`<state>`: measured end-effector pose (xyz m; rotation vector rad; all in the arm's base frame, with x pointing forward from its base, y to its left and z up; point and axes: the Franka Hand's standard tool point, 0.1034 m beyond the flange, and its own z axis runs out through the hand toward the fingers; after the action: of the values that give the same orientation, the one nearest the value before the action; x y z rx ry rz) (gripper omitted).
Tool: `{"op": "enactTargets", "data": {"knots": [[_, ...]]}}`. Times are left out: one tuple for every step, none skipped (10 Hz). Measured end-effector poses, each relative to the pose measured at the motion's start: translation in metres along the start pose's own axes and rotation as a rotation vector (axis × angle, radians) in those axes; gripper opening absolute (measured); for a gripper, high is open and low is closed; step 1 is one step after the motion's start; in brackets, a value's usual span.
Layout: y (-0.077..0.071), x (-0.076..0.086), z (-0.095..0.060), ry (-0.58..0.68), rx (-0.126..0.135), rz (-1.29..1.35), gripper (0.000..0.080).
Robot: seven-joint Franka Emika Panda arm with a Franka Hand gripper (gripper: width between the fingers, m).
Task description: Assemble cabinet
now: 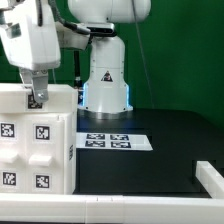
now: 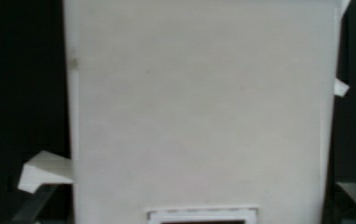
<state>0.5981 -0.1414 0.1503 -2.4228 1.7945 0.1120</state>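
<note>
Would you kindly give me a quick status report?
Gripper closed on cabinet's top, holding it. Cabinet upright at exterior view's left. Marker board alongside; nothing obstructing.

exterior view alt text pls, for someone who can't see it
A robot gripper grips the top of a white cabinet with black-and-white tags at the exterior view's left. The marker board lies flat on the black table near the robot's base.

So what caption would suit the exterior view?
Gripper clasping the top of the white cabinet, marker board lying beside it.

cabinet [image 1: 38, 135]: white, black-white tags | table [image 1: 170, 150]: black
</note>
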Motion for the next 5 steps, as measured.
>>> {"op": "enactTargets", "data": {"knots": [[-0.0006,-0.0006,0.0000,0.000,0.001,0.056,0.0558],[-0.0015,-0.0014,-0.0002,-0.004,0.005,0.145,0.0558],[-0.0018,-0.0015,-0.0003,-0.010,0.010,0.238,0.0558],[-0.0021,-0.0017,-0.0003,-0.011,0.010,0.292,0.0558],[-0.0029,-0.0023,-0.0003,-0.018,0.016,0.383,0.0558]]}}
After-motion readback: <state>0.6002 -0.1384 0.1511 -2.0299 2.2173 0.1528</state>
